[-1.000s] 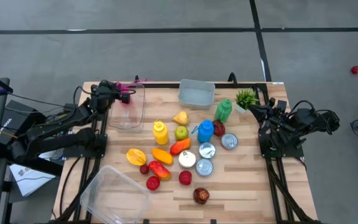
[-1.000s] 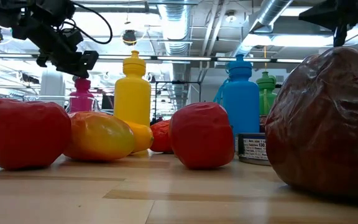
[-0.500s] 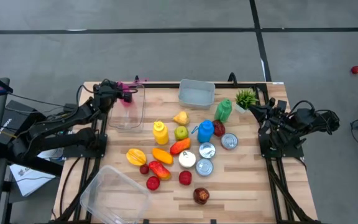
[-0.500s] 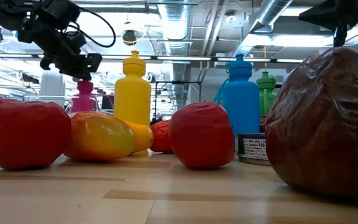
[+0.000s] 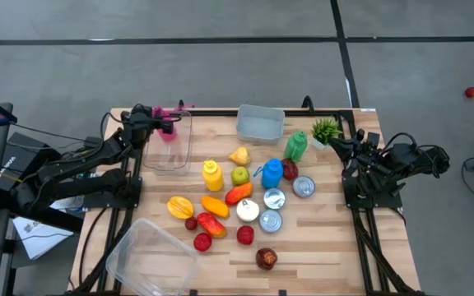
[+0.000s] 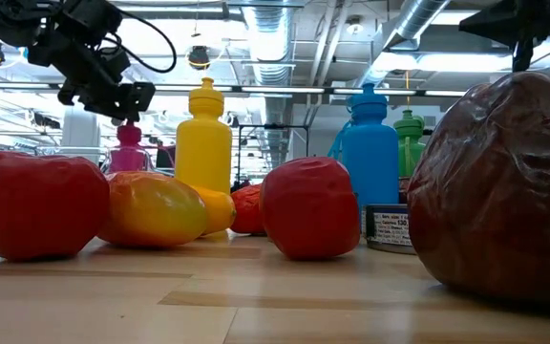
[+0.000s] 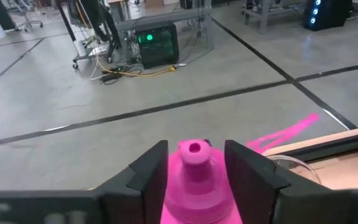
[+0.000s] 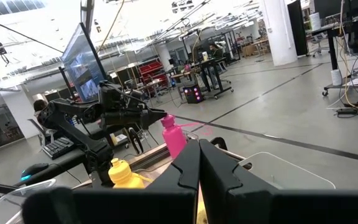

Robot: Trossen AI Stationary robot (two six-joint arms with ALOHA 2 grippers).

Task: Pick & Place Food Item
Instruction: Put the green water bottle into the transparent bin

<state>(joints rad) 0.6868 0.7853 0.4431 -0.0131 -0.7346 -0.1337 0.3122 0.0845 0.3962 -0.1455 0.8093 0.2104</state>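
Observation:
A pink bottle (image 5: 168, 131) stands upright in a clear container (image 5: 171, 156) at the table's far left. My left gripper (image 5: 158, 125) reaches in level at the bottle's top. In the left wrist view its fingers (image 7: 151, 168) stand open on either side of the bottle's cap and neck (image 7: 194, 155). In the low view the gripper (image 6: 122, 100) sits just over the bottle's cap (image 6: 129, 134). My right gripper (image 5: 336, 142) waits raised at the table's right side, its fingers shut (image 8: 199, 163) on nothing. My left gripper's fingers flank the pink bottle's neck, level, from the table's left side. A narrow gap shows beside the cap. Lower down the bottle's shoulder (image 7: 194, 199) fills the space between them, and I cannot tell whether they touch it.
Mid-table stand a yellow bottle (image 5: 211, 174), a blue bottle (image 5: 271, 173), a green bottle (image 5: 295, 145), cans (image 5: 272, 199) and several fruits and vegetables (image 5: 212, 215). A clear tub (image 5: 260, 123) sits at the far edge, a clear tub (image 5: 151, 255) near left, and a small plant (image 5: 326, 129) far right.

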